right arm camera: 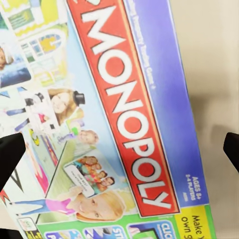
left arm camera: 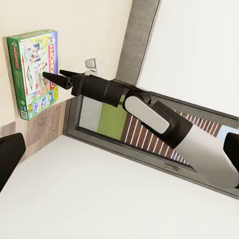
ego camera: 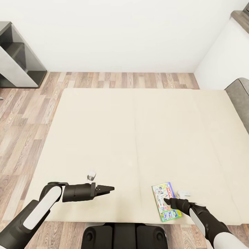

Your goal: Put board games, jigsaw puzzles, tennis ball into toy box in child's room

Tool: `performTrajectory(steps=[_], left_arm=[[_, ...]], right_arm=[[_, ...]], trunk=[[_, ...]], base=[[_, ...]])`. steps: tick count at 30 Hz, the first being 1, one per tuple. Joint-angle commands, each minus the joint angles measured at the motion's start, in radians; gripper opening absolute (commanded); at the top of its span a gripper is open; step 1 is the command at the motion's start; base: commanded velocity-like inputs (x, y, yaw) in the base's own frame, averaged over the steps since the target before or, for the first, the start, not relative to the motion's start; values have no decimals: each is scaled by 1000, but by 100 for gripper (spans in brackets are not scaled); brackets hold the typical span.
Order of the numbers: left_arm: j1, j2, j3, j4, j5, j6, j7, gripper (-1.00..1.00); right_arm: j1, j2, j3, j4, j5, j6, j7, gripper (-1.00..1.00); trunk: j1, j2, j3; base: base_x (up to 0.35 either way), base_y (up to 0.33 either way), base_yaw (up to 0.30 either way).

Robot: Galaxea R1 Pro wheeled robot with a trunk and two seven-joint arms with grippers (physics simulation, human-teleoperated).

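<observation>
The Monopoly board game (ego camera: pixel 167 201) lies flat on the beige mattress of the bed (ego camera: pixel 114 138), close to the near edge and to the robot's right, its long axis running roughly from that near edge away toward the far side of the bed, slightly skewed. The right gripper (ego camera: pixel 168 201) sits directly over the box, near its middle, pointing across it toward the robot's left; in the right wrist view the two dark fingertips (right arm camera: pixel 11 154) stand far apart at either side of the lid, so the jaws are spread wide and hold nothing, and whether they touch the lid cannot be told. Judging from this, the coming move turns on straddling the box across its short width, since the long axis looks too long for the jaws. The right arm is plainly the nearer one: the left gripper (ego camera: pixel 110 188) hovers well apart from the box, aimed toward it, its fingers spread wide apart, holding nothing. The lid reads "MONOPOLY" in white on a red band, with "AGES 8+" and "2-4 PLAYERS" on the blue strip and cartoon figures over green; smaller print is too blurred to read.
</observation>
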Motion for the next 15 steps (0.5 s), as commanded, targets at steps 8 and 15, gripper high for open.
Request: performTrajectory(steps=[8, 15], left_arm=[[-1, 1, 0, 0, -4, 1, -6, 100], [-1, 1, 0, 0, -4, 1, -6, 100]], right_arm=[[0, -2, 5, -2, -10, 4, -2, 100], [0, -1, 6, -2, -9, 4, -3, 100]], trunk=[[1, -2, -1], [1, -2, -1]], base=[[0, 0, 0], [0, 0, 0]])
